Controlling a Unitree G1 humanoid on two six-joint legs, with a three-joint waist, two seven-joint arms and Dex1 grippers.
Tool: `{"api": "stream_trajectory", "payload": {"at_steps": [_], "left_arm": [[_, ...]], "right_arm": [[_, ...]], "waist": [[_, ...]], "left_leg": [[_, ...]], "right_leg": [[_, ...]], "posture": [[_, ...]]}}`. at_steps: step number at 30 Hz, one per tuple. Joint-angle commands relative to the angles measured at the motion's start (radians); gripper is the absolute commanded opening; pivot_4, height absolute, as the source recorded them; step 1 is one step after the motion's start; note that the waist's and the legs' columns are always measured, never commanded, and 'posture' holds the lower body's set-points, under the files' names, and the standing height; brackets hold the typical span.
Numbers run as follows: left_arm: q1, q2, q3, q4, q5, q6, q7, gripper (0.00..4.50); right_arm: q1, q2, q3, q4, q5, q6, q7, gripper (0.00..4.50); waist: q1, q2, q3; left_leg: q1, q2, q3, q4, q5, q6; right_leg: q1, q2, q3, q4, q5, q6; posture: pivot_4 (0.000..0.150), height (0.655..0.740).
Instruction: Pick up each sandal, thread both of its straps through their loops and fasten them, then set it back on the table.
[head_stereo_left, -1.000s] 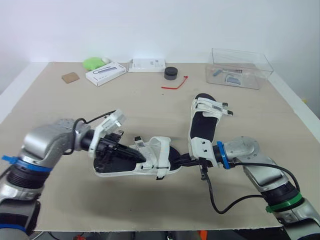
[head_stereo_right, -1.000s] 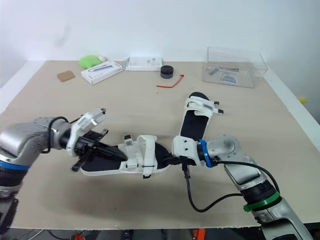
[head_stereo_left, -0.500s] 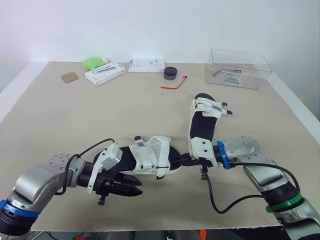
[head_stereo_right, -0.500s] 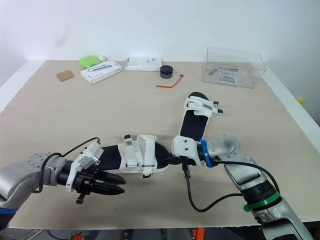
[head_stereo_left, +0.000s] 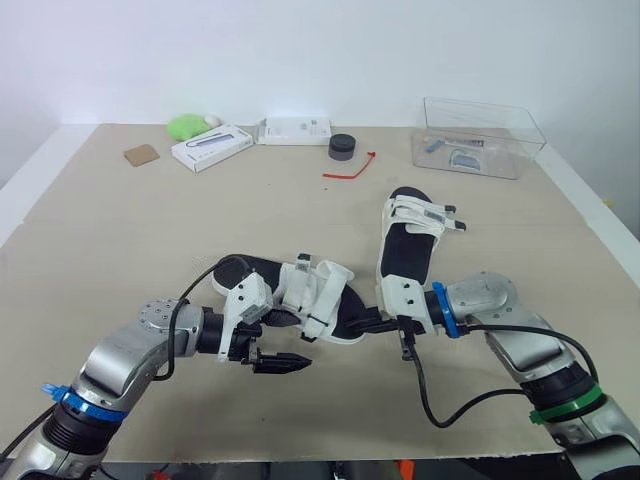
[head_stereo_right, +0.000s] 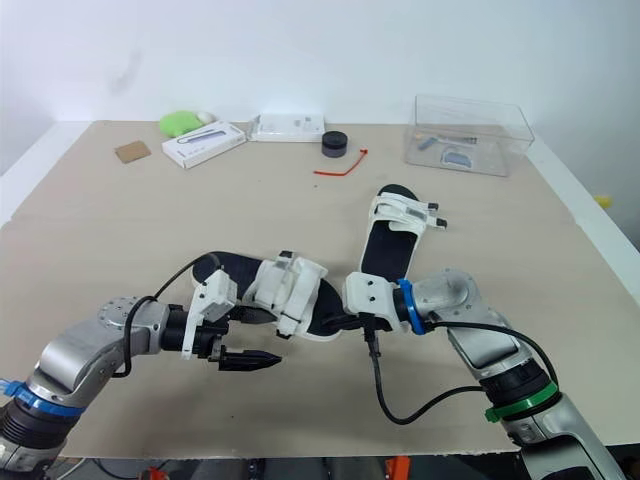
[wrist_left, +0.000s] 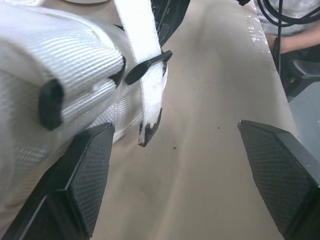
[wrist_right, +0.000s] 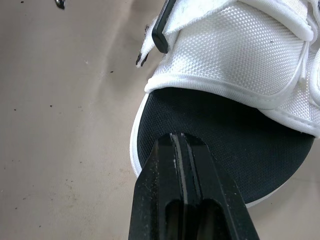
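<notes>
- The left fingers (head_stereo_left: 283, 362) are spread wide and grasp nothing. One black finger lies over bare tabletop (head_stereo_left: 150, 220) on the robot's side, and the other sits close against the white webbing of the near sandal (head_stereo_left: 300, 300).
- In the left wrist view, a loose strap (wrist_left: 145, 75) hangs down past a black loop (wrist_left: 148, 64). Its frayed, dark tip is free, between the two fingers and nearer the one by the sandal.
- The right fingers (wrist_right: 170, 200) are pressed together. Their tips are over the end of the near sandal's black footbed (wrist_right: 210, 135), at its white rim. I cannot tell whether they pinch anything there.
- The near sandal sits between the two arms, in front of the robot.
- Its long axis runs across the tabletop on a slant. The left end is farther from the robot, and the right end is nearer and meets the right fingers.
- Its white straps bunch up over the middle, and black footbed shows at both ends. I cannot tell whether the sole lies flat.
- The second sandal (head_stereo_left: 410, 245) lies just beyond the right wrist, with its long axis running away from the robot. Its white straps cross the far part, and its near end is close to the other sandal's right end.
- Well apart, along the far edge, are a clear box (head_stereo_left: 480, 135), a black round lid (head_stereo_left: 342, 147), a red tie (head_stereo_left: 350, 168), two white boxes (head_stereo_left: 210, 147), a green object (head_stereo_left: 190, 125) and a brown square (head_stereo_left: 141, 154).
</notes>
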Motion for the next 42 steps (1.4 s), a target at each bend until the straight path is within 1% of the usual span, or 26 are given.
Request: {"api": "stream_trajectory", "payload": {"at_steps": [1,8,9,11,12,16,17,18,25,28,31,34,37,40,42], "left_arm": [[-0.02,-0.024,-0.017,0.001,0.011,-0.017,0.007,4.1],[-0.031,-0.073,-0.024,0.038,-0.01,0.017,0.008,4.1],[-0.034,-0.083,-0.023,0.047,-0.014,0.019,0.007,3.87],[-0.04,-0.097,-0.022,0.062,-0.016,0.016,0.003,3.27],[-0.042,-0.103,-0.02,0.067,-0.018,0.018,0.002,2.87],[-0.049,-0.119,-0.024,0.084,-0.022,0.015,-0.019,1.04],[-0.05,-0.122,-0.027,0.085,-0.024,0.015,-0.024,0.44],[-0.051,-0.122,-0.031,0.086,-0.024,0.014,-0.029,0.04],[-0.045,-0.113,-0.033,0.088,-0.036,0.032,-0.055,0.04],[-0.023,-0.07,-0.026,0.058,-0.07,0.062,-0.104,0.04],[0.034,0.025,-0.016,-0.01,-0.12,0.095,-0.184,0.04],[0.084,0.095,0.02,-0.079,-0.199,0.144,-0.216,0.04],[0.109,0.118,0.05,-0.139,-0.269,0.188,-0.206,0.04],[0.112,0.114,0.06,-0.152,-0.294,0.201,-0.19,0.04],[0.111,0.115,0.059,-0.154,-0.297,0.199,-0.186,0.04]], "right_arm": [[0.018,-0.014,0.008,0.005,-0.025,0.016,-0.005,0.0],[0.019,-0.021,0.002,0.005,-0.026,0.019,-0.007,0.0],[0.019,-0.022,0.002,0.005,-0.026,0.018,-0.007,0.0],[0.019,-0.024,0.001,0.005,-0.026,0.019,-0.007,0.0],[0.019,-0.024,0.001,0.006,-0.026,0.018,-0.007,0.0],[0.018,-0.027,-0.001,0.006,-0.028,0.018,-0.008,0.0],[0.018,-0.028,-0.001,0.005,-0.028,0.019,-0.008,0.0],[0.018,-0.028,-0.001,0.005,-0.028,0.019,-0.008,0.0],[0.018,-0.031,-0.003,0.005,-0.029,0.02,-0.007,0.0],[0.018,-0.031,-0.004,0.004,-0.029,0.02,-0.008,0.0],[0.02,-0.033,-0.003,0.003,-0.03,0.02,-0.009,0.0],[0.022,-0.032,-0.003,0.003,-0.029,0.021,-0.01,0.0],[0.023,-0.03,-0.001,0.005,-0.03,0.018,-0.01,0.0],[0.022,-0.026,0.002,0.008,-0.031,0.017,-0.012,0.0],[0.019,-0.022,0.004,0.011,-0.032,0.015,-0.013,0.0]], "waist": [[0.001,0.0,0.0],[0.003,0.0,0.0],[0.004,0.0,0.0],[0.004,0.0,0.0],[0.004,0.0,0.0],[0.001,0.0,0.0],[0.001,0.0,0.0],[0.001,0.0,0.0],[0.001,0.0,0.0],[0.0,0.0,0.0],[0.0,0.0,0.0],[0.0,0.0,0.0],[0.001,0.0,0.0],[0.0,0.0,0.0],[0.0,0.0,0.0]], "left_leg": [[0.0,0.0,0.0,0.0,0.0,0.0],[0.001,-0.002,-0.001,0.002,0.001,0.001],[0.001,-0.003,-0.001,0.002,0.001,0.001],[0.001,-0.003,-0.001,0.003,0.001,0.002],[0.001,-0.003,-0.001,0.003,0.002,0.002],[0.0,-0.003,0.0,0.002,0.001,0.002],[0.0,-0.003,0.0,0.001,0.001,0.002],[0.0,-0.002,-0.001,0.0,0.001,0.002],[0.0,-0.002,-0.003,0.0,0.001,0.002],[0.0,-0.002,-0.002,0.0,0.001,0.002],[0.0,-0.001,-0.002,-0.001,0.001,0.001],[-0.001,-0.001,-0.002,-0.002,0.001,0.001],[-0.001,-0.001,-0.003,-0.001,0.001,0.001],[-0.001,-0.001,-0.003,-0.001,0.001,0.001],[-0.001,-0.001,-0.004,-0.002,0.0,0.001]], "right_leg": [[0.0,0.0,0.0,0.0,0.0,0.0],[0.003,-0.002,0.0,0.0,-0.001,-0.002],[0.003,-0.003,0.0,-0.001,-0.001,-0.001],[0.004,-0.003,0.0,-0.001,-0.001,-0.001],[0.004,-0.004,0.0,-0.002,0.0,0.0],[0.004,-0.003,0.0,-0.003,0.001,0.001],[0.003,-0.003,0.0,-0.003,0.002,0.003],[0.003,-0.002,0.0,-0.003,0.002,0.003],[0.003,-0.002,-0.001,-0.003,0.001,0.002],[0.003,-0.002,-0.001,-0.003,0.001,0.002],[0.002,-0.002,-0.001,-0.003,0.001,0.001],[0.001,-0.001,-0.002,-0.003,0.0,0.0],[0.001,-0.002,-0.003,-0.003,-0.003,-0.003],[0.001,-0.002,-0.003,-0.003,-0.003,-0.004],[0.001,-0.001,-0.003,-0.003,-0.002,-0.001]], "posture": [[0.15,0.74],[0.15,0.74],[0.15,0.74],[0.15,0.74],[0.15,0.74],[0.15,0.74],[0.15,0.74],[0.15,0.74],[0.15,0.74],[0.15,0.74],[0.15,0.74],[0.15,0.74],[0.15,0.74],[0.15,0.74],[0.15,0.74]]}}
